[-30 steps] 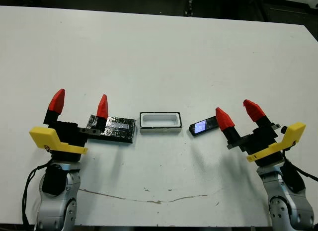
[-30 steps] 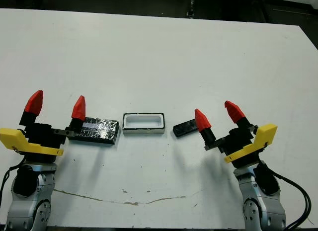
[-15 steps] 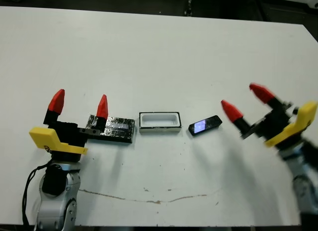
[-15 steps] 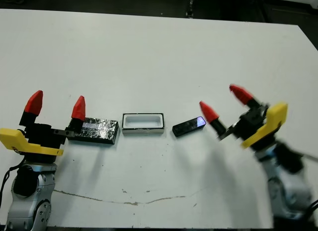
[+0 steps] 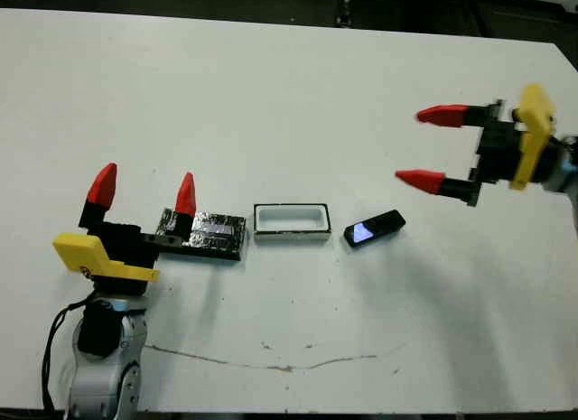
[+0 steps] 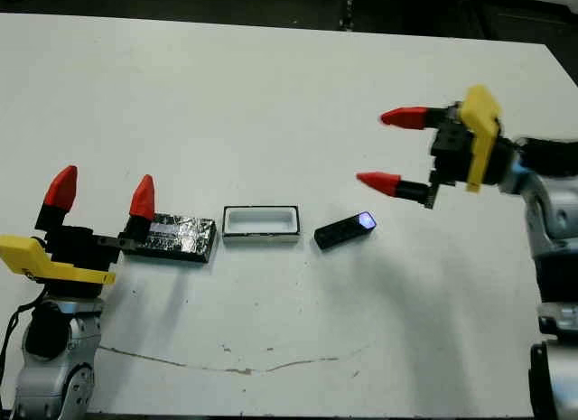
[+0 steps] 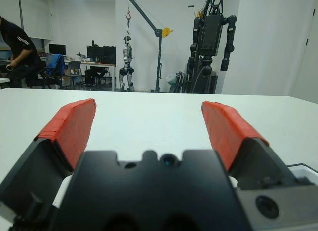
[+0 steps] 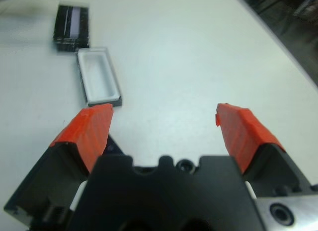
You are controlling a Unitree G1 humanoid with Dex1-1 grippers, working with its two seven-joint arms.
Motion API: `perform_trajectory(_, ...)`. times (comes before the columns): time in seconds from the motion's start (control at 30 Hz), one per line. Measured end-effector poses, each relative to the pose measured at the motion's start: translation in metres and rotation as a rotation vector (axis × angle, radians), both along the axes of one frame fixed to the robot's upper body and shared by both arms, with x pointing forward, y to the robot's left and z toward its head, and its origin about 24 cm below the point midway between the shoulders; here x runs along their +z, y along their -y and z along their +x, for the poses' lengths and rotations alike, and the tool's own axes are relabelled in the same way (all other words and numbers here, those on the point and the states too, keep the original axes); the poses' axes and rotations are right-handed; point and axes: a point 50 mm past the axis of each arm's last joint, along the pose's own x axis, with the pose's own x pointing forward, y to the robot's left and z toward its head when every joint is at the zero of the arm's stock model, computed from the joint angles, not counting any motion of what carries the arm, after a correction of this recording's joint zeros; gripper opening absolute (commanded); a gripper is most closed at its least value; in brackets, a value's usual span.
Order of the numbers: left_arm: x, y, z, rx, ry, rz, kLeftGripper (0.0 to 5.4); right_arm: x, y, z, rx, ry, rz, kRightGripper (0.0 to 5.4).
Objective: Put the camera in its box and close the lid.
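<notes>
Right claw (image 5: 432,147) wide open, empty, hovering just past the camera (image 5: 374,228) | left claw (image 5: 144,190) open, empty, beside lid (image 5: 204,233) | box (image 5: 290,222) open, ready for loading

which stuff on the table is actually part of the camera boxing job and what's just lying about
Part of the job:
camera, lying on the table to the right of the box
box, open and empty
lid, flat on the table left of the box
right gripper, open, raised above the table
left gripper, open, near the lid

Just lying about:
nothing else on the white table
</notes>
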Motion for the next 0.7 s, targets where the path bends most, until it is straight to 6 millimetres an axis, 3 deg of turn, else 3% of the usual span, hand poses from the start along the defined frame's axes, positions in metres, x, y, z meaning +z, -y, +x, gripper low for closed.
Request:
perform_trajectory(0.4, -0.001, 0.001, 0.000, -0.001, -0.001, -0.017, 5.40, -0.022, -0.031, 0.008, 0.234, -0.198, -0.281, 5.39)
perform_trajectory(0.7, -0.001, 0.002, 0.000, -0.002, -0.001, -0.018, 5.40, -0.033, -0.036, 0.008, 0.249, -0.240, -0.265, 5.39)
